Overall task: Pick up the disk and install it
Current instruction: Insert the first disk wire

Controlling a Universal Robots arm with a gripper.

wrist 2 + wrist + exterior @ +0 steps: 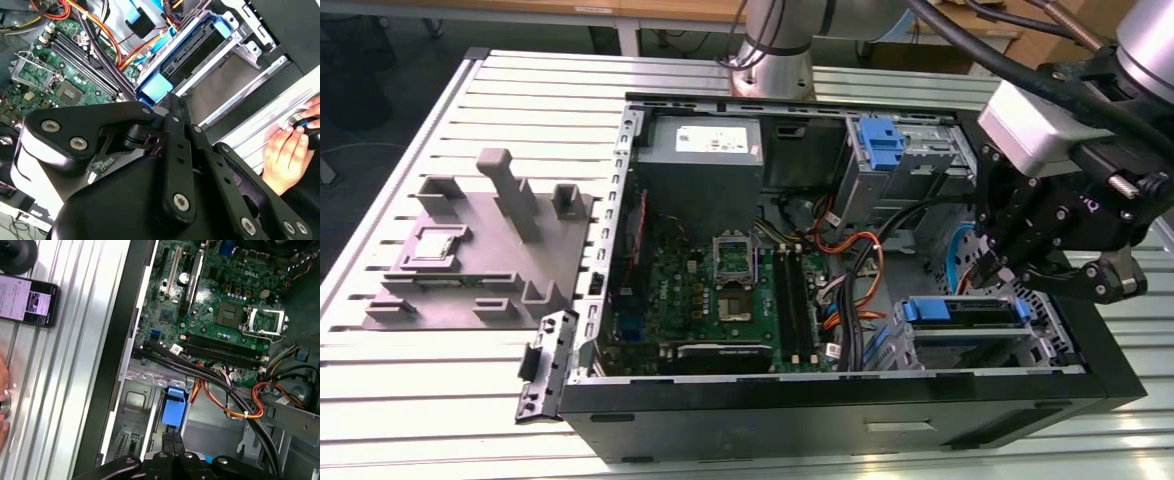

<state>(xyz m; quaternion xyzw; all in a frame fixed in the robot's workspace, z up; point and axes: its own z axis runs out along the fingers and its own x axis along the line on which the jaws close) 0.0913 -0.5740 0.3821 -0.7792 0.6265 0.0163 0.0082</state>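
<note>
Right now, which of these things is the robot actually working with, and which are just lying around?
Part of the job:
- gripper, over the drive bay
- disk in blue rails, below it
- computer case

Just lying about:
- grey stand on the table
- phone
- power-supply box
- a person's hand

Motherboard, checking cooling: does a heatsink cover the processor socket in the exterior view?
No, the processor socket lies bare on the motherboard, nothing mounted over it.
</note>
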